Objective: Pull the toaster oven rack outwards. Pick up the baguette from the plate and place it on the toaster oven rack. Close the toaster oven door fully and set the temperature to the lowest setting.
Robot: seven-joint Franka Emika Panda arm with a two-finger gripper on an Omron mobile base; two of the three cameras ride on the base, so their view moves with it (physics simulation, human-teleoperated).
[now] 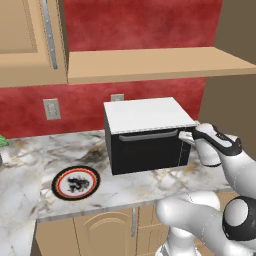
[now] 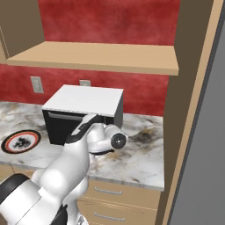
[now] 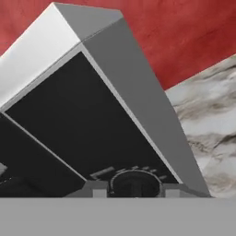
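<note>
Temperature dial (image 3: 133,183): lower half cut off in hand view.
Toaster oven (image 2: 83,115) front: lower right hidden behind arm.
Plate (image 2: 20,141) pattern: black figure inside red and black rings.

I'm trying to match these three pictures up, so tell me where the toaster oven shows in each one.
Left base view: the toaster oven stands at centre on the counter, right of the plate.
Right base view: left of centre, partly behind the arm.
Hand view: up close and tilted across most of the picture, a round knob at the bottom.
Shared landmark: its flat white top against the red wall.
</note>
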